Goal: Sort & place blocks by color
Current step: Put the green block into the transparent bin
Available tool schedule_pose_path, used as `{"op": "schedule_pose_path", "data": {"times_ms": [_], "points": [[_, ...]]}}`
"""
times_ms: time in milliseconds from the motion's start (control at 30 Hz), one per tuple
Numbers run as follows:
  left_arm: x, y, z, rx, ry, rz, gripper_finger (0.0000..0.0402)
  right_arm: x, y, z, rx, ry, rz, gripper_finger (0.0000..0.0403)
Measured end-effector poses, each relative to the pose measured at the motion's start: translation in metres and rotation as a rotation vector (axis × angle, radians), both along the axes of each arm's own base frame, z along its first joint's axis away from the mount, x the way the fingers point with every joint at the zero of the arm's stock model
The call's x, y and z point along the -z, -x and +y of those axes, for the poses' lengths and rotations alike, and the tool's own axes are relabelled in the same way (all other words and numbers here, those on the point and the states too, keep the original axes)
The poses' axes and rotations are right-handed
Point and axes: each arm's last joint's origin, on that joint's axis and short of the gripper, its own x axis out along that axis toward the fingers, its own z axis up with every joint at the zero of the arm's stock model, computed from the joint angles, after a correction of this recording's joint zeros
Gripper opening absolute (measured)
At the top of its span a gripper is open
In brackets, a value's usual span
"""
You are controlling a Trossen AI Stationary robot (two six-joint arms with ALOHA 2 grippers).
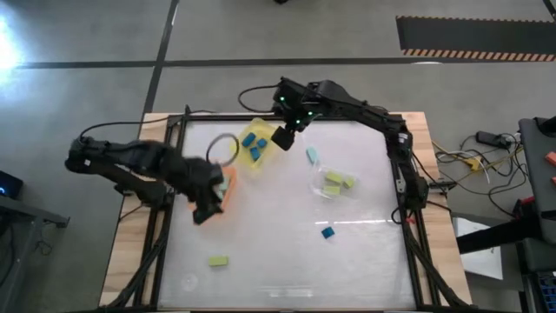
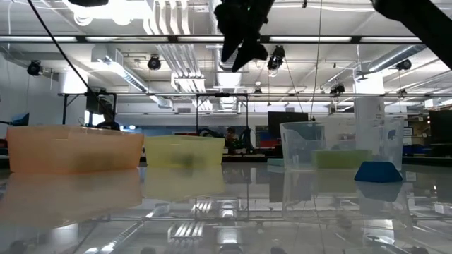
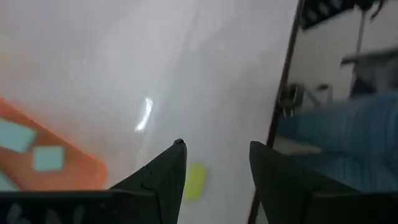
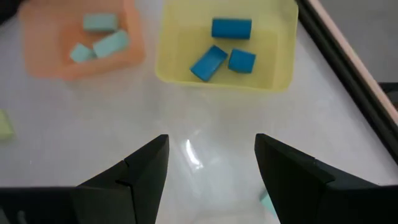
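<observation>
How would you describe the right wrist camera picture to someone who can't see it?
A yellow bin holds three dark blue blocks, and an orange bin beside it holds three light teal blocks. The right gripper hangs open and empty over the white table in front of them.

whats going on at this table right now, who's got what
Neither arm holds anything. The right gripper, jaws open, hovers by the translucent yellow bin holding three dark blue blocks. The left gripper, also open, is beside the orange bin with three light teal blocks. Still loose on the table: a yellow-green block, a blue block and a teal block.
</observation>
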Motion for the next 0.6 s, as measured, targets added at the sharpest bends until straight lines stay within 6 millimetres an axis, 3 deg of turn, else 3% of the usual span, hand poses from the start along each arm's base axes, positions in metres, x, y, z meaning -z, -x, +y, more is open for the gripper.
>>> {"op": "schedule_pose_path", "data": {"times_ms": [267,600], "points": [[0.053,0.003,-0.048,0.105,0.031,0.158,0.016,-0.043,0.024,0.025,-0.023,0.059,-0.096,0.0228],[0.125,-0.003,-0.104,0.236,0.047,0.189,0.016,-0.059,0.03,0.048,-0.018,0.125,-0.118,0.0228]]}}
